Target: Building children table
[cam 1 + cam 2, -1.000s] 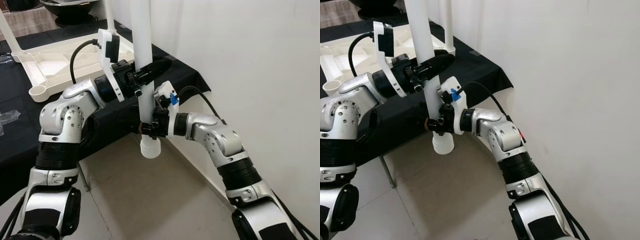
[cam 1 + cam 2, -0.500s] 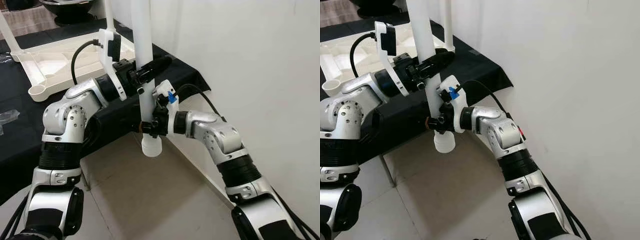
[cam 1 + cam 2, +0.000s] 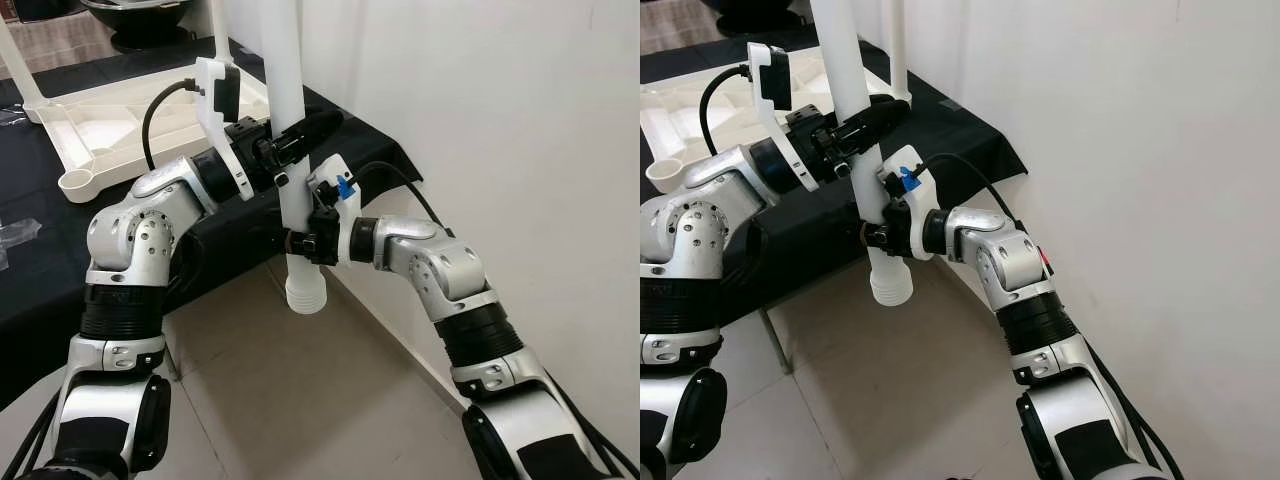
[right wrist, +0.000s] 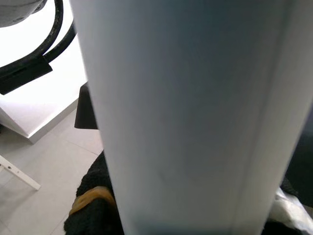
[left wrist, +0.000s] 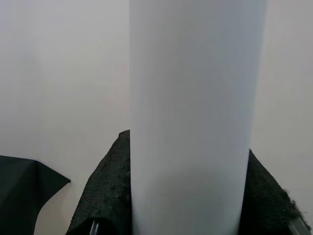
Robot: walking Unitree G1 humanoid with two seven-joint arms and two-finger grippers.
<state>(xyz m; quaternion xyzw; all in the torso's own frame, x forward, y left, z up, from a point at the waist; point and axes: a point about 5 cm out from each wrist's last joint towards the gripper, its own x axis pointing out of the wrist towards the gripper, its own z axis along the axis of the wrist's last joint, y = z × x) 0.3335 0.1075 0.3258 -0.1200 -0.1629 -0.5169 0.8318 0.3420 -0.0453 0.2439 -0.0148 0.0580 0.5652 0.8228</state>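
Observation:
A long white table leg [image 3: 283, 90] stands nearly upright between my arms, its ribbed lower end [image 3: 305, 293] hanging above the floor. My left gripper [image 3: 300, 137] is shut on the leg high up, and in the left wrist view the leg [image 5: 195, 117] runs between the black fingers [image 5: 105, 196]. Lower down, my right gripper [image 3: 303, 242] is shut on the same leg, just above the ribbed end; the right wrist view has the leg [image 4: 195, 112] very close. The white upturned tabletop [image 3: 110, 125] lies on the black-covered table behind.
A white wall [image 3: 500, 120] runs close along my right. The black cloth [image 3: 30, 270] hangs over the table's edge at my left. A thin white leg [image 3: 898, 50] stands on the tabletop's corner. Pale floor tiles [image 3: 300, 400] lie below.
My right gripper has moved a little at the leg, and the leg's lower end has shifted slightly. The left gripper keeps its hold.

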